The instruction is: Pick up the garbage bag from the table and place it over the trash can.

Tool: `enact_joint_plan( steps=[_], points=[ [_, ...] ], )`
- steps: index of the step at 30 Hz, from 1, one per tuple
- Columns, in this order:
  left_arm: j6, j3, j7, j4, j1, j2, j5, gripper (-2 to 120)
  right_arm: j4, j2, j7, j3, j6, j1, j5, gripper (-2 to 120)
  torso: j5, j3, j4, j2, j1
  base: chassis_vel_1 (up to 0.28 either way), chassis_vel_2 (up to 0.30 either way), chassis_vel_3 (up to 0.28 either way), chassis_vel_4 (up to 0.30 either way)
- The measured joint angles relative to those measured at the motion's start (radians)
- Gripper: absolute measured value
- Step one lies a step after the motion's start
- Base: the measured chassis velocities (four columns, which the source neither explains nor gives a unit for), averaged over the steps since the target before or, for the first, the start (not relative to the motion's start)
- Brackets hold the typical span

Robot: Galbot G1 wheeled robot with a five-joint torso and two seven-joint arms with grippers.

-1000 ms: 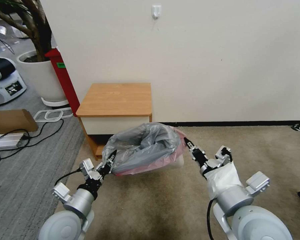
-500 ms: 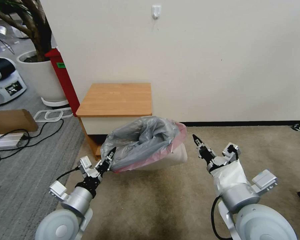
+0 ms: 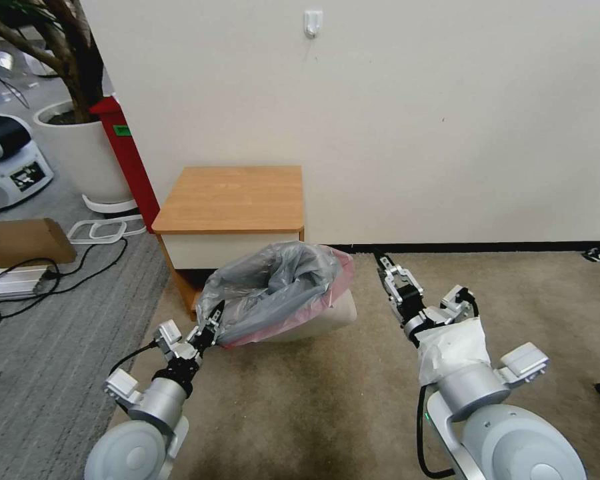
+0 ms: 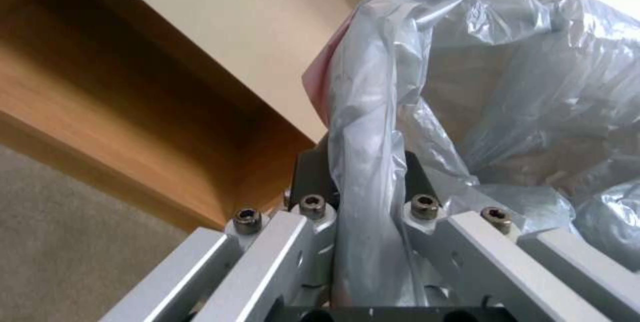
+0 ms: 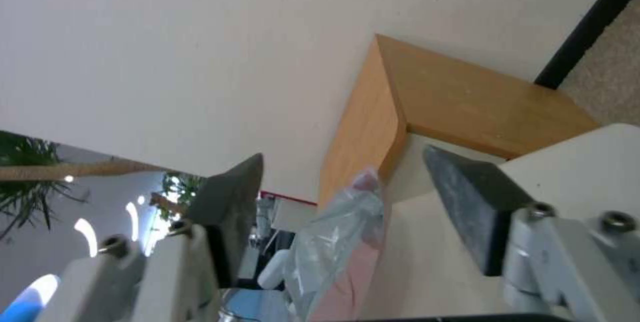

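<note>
On the carpet in front of the table [image 3: 232, 199], the garbage bag [image 3: 273, 287] is draped over the trash can [image 3: 327, 319].

Crinkled grey plastic with a pinkish edge covers the bin's mouth, and the bin leans, its cream side showing below the bag. At the bag's near-left corner, the left gripper [image 3: 210, 321] is clamped on a fold of the plastic; the left wrist view shows that fold running between its fingers. To the right of the bin, the right gripper [image 3: 388, 273] hangs just beside it with its fingers [image 5: 467, 202] spread apart, holding nothing.
</note>
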Motion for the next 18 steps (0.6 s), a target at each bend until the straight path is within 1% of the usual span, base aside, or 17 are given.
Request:
enact_joint_plan(
  steps=[1,2,3,4,5,6,8,9,10,18],
  points=[
    [0.0,0.0,0.0,0.0,0.0,0.0,0.0,7,0.0,0.0,0.0,0.0,0.0,0.0,0.0,70,0.0,0.0,0.0,0.0,0.0,0.0,0.0,0.0,0.0],
    [0.0,0.005,-0.002,0.001,-0.004,-0.001,0.005,7,0.0,-0.001,0.0,0.0,-0.004,0.004,-0.008,75,0.0,0.0,0.0,0.0,0.0,0.0,0.0,0.0,0.0],
    [0.0,0.007,-0.004,0.002,-0.006,-0.002,0.008,7,0.0,-0.001,-0.001,-0.001,-0.004,0.006,-0.013,77,0.0,0.0,0.0,0.0,0.0,0.0,0.0,0.0,0.0],
    [0.0,0.013,-0.007,0.002,-0.009,-0.003,0.014,7,-0.001,-0.001,-0.008,-0.002,-0.005,0.011,-0.025,84,-0.0001,0.0,0.0,0.0,0.0,0.0,0.0,0.0,0.0],
    [0.0,0.015,-0.008,0.002,-0.011,-0.003,0.017,7,-0.009,-0.001,-0.011,-0.003,-0.005,0.013,-0.032,87,0.0,0.0,0.0,0.0,0.0,0.0,0.0,0.0,0.0],
    [0.0,0.015,-0.008,0.002,-0.011,-0.003,0.017,7,-0.009,-0.001,-0.011,-0.003,-0.005,0.013,-0.032,87,0.0,0.0,0.0,0.0,0.0,0.0,0.0,0.0,0.0],
    [0.0,0.019,-0.011,0.003,-0.014,-0.003,0.021,7,-0.021,-0.001,-0.013,-0.006,-0.005,0.015,-0.04,93,0.0001,0.0,0.0001,0.0,0.0,0.0,0.0,0.0,0.0],
    [-0.001,0.021,-0.015,0.003,-0.02,-0.002,0.023,7,-0.031,0.0,-0.015,-0.01,-0.005,0.015,-0.051,98,0.0,0.0,0.0,0.0,0.0,0.0,0.0,0.0,0.0],
    [-0.003,0.022,-0.018,0.003,-0.024,-0.001,0.024,7,-0.038,0.001,-0.016,-0.011,-0.005,0.015,-0.06,100,0.0001,0.0,0.0,0.0,0.0,0.0,0.0,0.0,0.0],
    [-0.006,0.029,-0.02,-0.006,-0.031,-0.003,0.037,7,-0.054,0.015,-0.019,-0.028,-0.004,0.013,-0.084,100,0.0,0.0,0.0,0.0,0.0,0.0,0.0,0.0,0.0]
  ],
)
